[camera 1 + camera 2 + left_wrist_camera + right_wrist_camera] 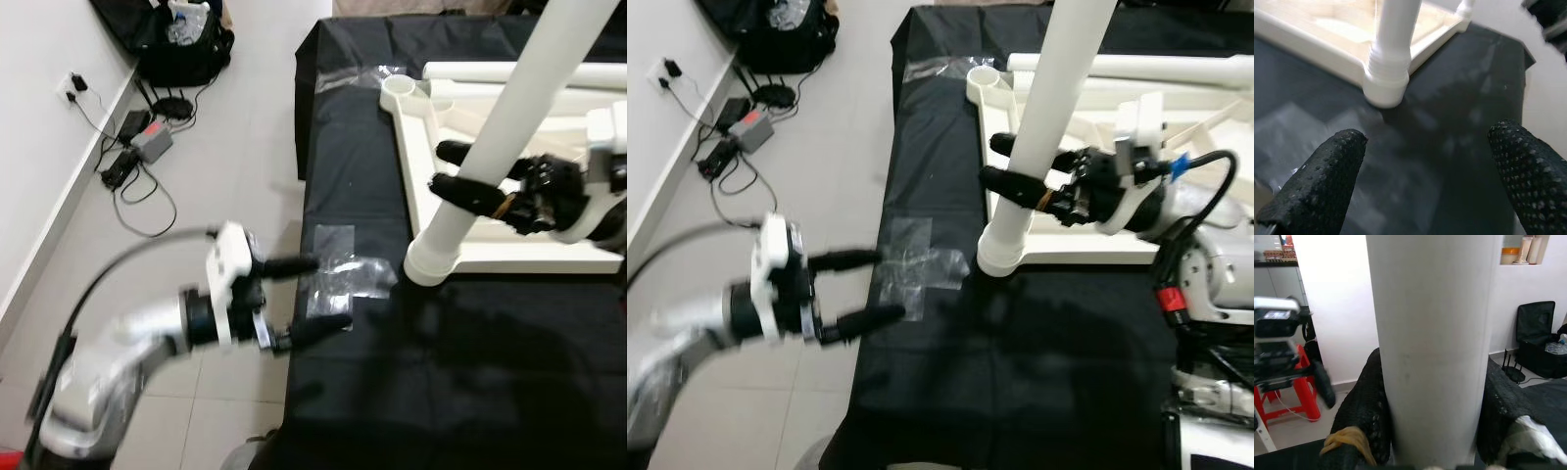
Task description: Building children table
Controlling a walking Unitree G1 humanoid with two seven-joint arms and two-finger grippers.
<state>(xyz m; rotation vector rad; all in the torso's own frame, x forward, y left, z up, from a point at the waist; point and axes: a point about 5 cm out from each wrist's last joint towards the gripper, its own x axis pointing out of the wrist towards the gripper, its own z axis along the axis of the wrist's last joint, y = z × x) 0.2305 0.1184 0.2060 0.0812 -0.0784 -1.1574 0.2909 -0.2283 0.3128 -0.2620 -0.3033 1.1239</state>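
A cream-white table frame (509,257) is laid upside down on black cloth, and a round white leg (500,127) is stood upright in its near corner socket. The leg is clasped between the two black fingers of the right gripper (1011,163), partway up, while the socket lies ahead of the left gripper's (313,292) spread jaws

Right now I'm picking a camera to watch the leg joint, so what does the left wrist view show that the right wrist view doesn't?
Left wrist view: the table leg's collared foot seated in the corner of the cream table frame on the black cloth, framed by the left gripper's spread fingers.

Right wrist view: the right gripper clamped on that leg, a red stool and a black bag behind.

Shared: the white leg.
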